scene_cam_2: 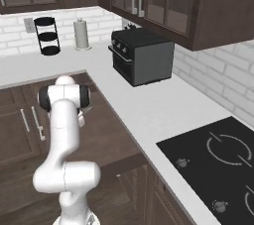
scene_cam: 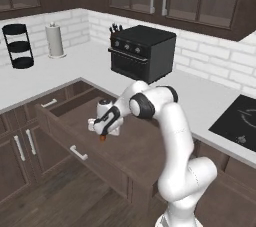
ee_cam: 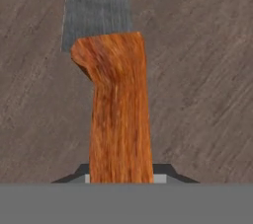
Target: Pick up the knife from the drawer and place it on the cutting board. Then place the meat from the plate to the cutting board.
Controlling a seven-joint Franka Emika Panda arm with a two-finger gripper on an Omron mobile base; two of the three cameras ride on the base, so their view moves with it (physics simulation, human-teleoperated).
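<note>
- Gripper (scene_cam: 103,135) of the white arm reaches down into the open drawer (scene_cam: 75,136), its jaws closed on the orange-brown handle of the knife (ee_cam: 118,114).
- Knife, seen from the hand camera, runs straight away from the fingers, handle nearest and silver blade beyond (its tip is cut off at the top edge); holding it by the handle keeps the blade clear for setting down.
- Drawer floor, dark wood, lies right behind the knife; whether the knife is touching it or just lifted, I cannot tell.
- Drawer front with its silver bar handle (scene_cam: 79,152) stands pulled out from the cabinets, giving the arm room to reach in.
- Farther back, on the white counter (scene_cam: 45,73), sit a black toaster oven (scene_cam: 141,53), a paper towel roll (scene_cam: 55,40) and a black tiered rack (scene_cam: 20,46).
</note>
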